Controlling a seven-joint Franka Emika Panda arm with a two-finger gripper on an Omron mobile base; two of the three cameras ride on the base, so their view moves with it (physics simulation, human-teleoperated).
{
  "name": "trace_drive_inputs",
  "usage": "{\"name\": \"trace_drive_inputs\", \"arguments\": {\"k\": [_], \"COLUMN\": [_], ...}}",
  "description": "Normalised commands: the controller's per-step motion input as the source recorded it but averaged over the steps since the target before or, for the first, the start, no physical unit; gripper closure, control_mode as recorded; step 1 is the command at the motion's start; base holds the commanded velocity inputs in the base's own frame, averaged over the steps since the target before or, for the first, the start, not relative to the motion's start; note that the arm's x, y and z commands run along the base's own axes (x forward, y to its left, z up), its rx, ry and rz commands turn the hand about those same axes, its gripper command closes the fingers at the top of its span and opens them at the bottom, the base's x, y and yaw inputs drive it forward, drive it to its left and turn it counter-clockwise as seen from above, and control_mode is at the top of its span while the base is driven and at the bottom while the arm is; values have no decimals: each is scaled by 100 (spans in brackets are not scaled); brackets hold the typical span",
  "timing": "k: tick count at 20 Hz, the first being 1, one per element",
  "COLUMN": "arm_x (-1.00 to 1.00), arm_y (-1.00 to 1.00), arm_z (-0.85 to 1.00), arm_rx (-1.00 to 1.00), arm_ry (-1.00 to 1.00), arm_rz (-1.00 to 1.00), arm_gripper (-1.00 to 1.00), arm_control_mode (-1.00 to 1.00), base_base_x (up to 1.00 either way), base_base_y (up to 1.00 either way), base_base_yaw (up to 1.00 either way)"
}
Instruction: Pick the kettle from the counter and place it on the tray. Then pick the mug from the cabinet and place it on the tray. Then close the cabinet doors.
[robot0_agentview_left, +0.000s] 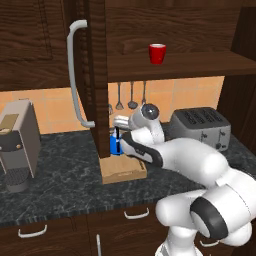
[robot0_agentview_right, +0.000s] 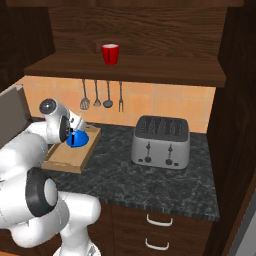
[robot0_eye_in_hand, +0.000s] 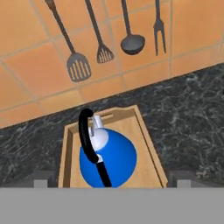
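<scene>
Hand view: utensils (robot0_eye_in_hand: 103, 41) hang behind kettle (robot0_eye_in_hand: 108, 159).

We are looking at a home kitchen. A dark marbled surface (robot0_agentview_right: 165, 185) runs along an orange tiled wall (robot0_agentview_right: 165, 102), where a spatula, ladle and fork (robot0_eye_in_hand: 160, 27) hang. At the right of the left base view we see a silver toaster (robot0_agentview_left: 200, 127), at the left a coffee machine (robot0_agentview_left: 17, 145). Dark wood cabinets (robot0_agentview_left: 30, 40) fill the top, and drawers (robot0_agentview_right: 160, 227) with curved handles sit below.
</scene>
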Motion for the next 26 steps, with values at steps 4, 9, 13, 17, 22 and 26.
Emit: {"name": "trace_drive_inputs", "arguments": {"k": [4,9,13,17,22,26], "arm_x": [-54,-45,-56,-52,-34,-17], "arm_y": [-51,-42,-42,-44,-38,-16], "arm_z": [91,67,68,78,81,89], "arm_rx": [1,0,-6,-15,-9,-2], "arm_ry": [0,0,-5,-19,-34,-47], "arm_rz": [-1,0,2,6,5,5], "arm_gripper": [-100,-100,-100,-100,-100,-100], "arm_control_mode": [-100,-100,-100,-100,-100,-100], "base_base_x": [0,0,0,0,0,0], "base_base_y": [0,0,0,0,0,0], "base_base_yaw": [0,0,0,0,0,0]}}
